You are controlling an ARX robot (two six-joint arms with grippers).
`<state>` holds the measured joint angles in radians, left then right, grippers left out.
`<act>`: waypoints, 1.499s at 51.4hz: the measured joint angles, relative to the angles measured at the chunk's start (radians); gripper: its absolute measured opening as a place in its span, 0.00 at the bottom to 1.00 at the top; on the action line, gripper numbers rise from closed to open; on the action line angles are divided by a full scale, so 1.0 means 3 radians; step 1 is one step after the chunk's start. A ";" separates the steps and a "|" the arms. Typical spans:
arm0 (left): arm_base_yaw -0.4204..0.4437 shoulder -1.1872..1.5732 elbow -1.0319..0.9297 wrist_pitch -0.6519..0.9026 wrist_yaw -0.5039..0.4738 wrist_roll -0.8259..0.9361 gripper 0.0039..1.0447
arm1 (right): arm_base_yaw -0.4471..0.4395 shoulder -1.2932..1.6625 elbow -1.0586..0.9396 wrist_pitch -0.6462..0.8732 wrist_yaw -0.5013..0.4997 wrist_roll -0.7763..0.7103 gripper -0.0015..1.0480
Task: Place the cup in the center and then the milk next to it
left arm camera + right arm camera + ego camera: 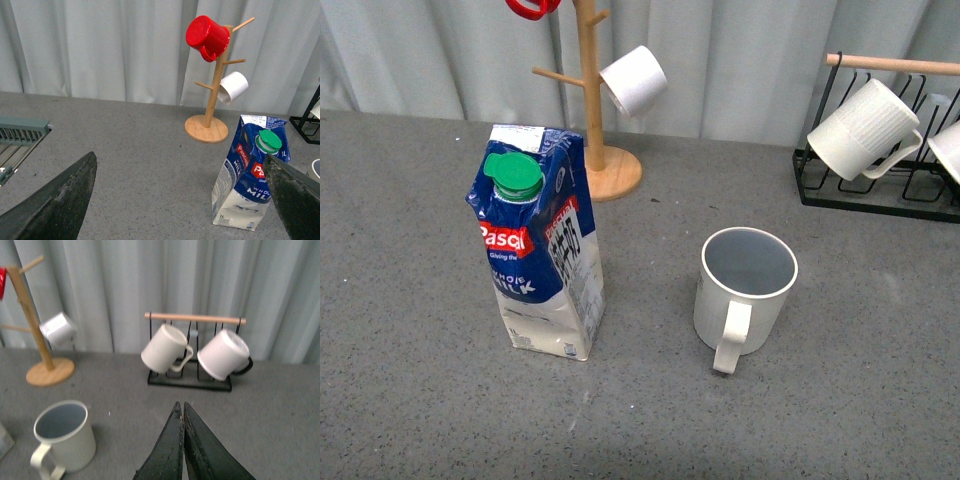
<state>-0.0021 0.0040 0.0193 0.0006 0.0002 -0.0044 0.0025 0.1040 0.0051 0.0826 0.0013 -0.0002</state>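
The cream-white cup (745,293) stands upright near the middle of the grey table, pale grey-blue inside, handle toward the front; the right wrist view shows the cup (65,435) too. To its left, apart from it, stands the blue-and-white milk (542,245) carton with its green cap. In the left wrist view the milk (250,177) stands upright beyond my left gripper (180,172), which is open and holds nothing, one finger (295,197) overlapping the carton's edge. My right gripper (180,404) is shut and empty, off to the cup's side. Neither arm shows in the front view.
A wooden mug tree (600,150) stands behind the milk, carrying a red mug (207,37) and a small white cup (634,79). At the back right a black wire rack (875,195) holds a ribbed white mug (863,130) and another white mug (223,354). A grey slatted rack (20,135) lies far left.
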 joint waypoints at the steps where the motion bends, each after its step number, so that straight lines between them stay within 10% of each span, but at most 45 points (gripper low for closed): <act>1: 0.0000 0.0000 0.0000 0.0000 -0.0001 0.0000 0.94 | 0.0000 -0.0095 0.0000 -0.0123 -0.0004 -0.0001 0.01; 17: 0.0000 -0.0001 0.0000 0.0000 -0.0001 0.0000 0.94 | 0.0000 -0.0329 0.0000 -0.0271 -0.0009 -0.0003 0.03; 41: 0.0000 -0.0001 0.0000 0.0000 -0.0001 0.0000 0.94 | 0.0000 -0.0332 0.0000 -0.0271 -0.0009 -0.0001 0.92; 63: 0.0189 0.0598 0.0046 -0.0031 0.0027 -0.0089 0.94 | 0.0000 -0.0334 0.0000 -0.0271 -0.0009 0.0000 0.91; 77: -0.0064 0.2509 0.0175 0.1562 -0.0074 -0.0240 0.94 | 0.0000 -0.0334 0.0000 -0.0271 -0.0009 0.0000 0.91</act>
<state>-0.0212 0.7567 0.0719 0.4690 -0.0219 -0.0765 0.0025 0.0036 0.0051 0.0013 -0.0013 -0.0002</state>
